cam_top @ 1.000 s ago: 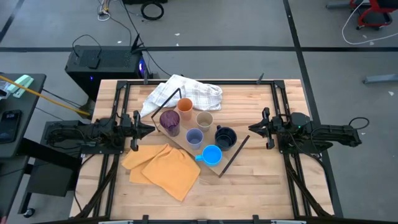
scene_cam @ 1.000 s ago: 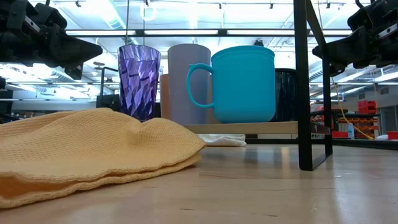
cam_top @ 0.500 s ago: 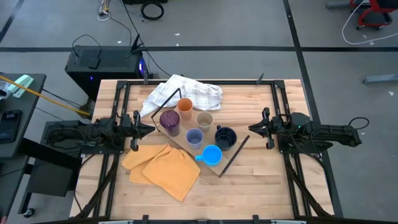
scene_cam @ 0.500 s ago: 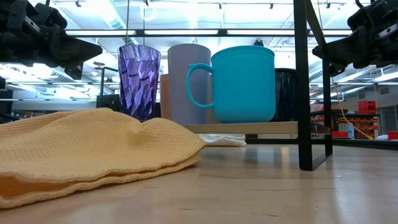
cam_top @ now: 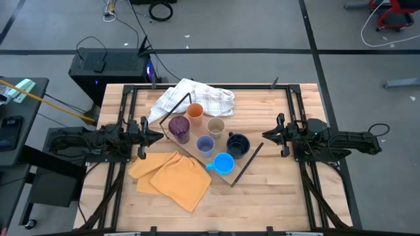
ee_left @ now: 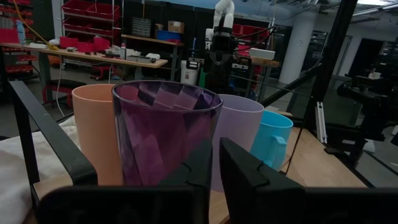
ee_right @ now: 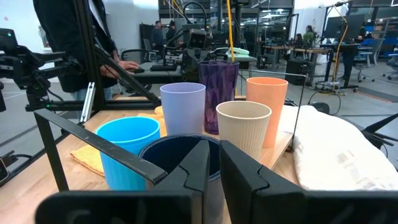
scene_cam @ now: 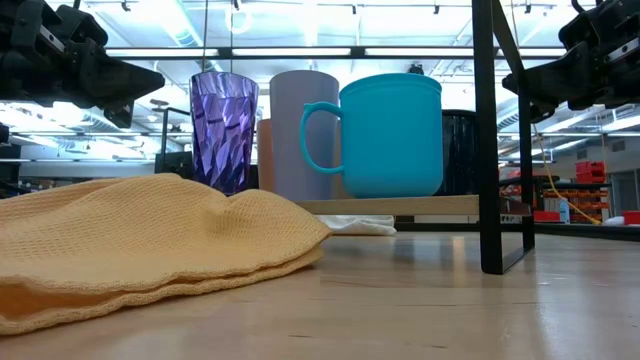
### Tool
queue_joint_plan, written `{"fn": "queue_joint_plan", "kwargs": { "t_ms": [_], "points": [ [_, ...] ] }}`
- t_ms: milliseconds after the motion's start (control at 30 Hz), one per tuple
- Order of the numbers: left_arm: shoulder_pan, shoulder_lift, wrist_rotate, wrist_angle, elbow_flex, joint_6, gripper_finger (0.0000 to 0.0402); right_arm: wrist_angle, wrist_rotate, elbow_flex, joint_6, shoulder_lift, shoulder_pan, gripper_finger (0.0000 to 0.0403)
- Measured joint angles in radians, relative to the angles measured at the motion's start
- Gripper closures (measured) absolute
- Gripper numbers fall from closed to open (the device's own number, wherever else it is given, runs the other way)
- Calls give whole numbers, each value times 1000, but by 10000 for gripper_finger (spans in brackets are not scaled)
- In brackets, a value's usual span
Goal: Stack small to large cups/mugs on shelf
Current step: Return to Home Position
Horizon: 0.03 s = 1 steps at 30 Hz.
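Your left gripper (cam_top: pixel 156 136) hovering level at tabletop (cam_top: pixel 269 193) left edge, jaws narrow, gripping nothing, pointing at shelf (scene_cam: pixel 400 206). Cups standing on shelf mid-tabletop: purple cup (cam_top: pixel 179 126), orange cup (cam_top: pixel 195 111), lavender cup (cam_top: pixel 205 145), tan cup (cam_top: pixel 216 126), blue mug (cam_top: pixel 224 162), navy mug (cam_top: pixel 237 143). Right gripper (cam_top: pixel 266 136) facing shelf from opposite side, jaws narrow, empty. Only right wrist view showing you person (ee_right: pixel 74 37) standing beyond tabletop.

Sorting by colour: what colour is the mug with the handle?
Bright blue mug; low view shows it best.
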<state>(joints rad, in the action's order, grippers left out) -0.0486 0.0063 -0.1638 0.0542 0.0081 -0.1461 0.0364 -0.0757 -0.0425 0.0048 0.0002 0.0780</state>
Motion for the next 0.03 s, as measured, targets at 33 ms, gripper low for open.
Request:
{"fn": "queue_joint_plan", "kwargs": {
  "t_ms": [33],
  "points": [
    [0,0,0,0,0,0,366,0,0,0,0,0,0,357]
  ]
}}
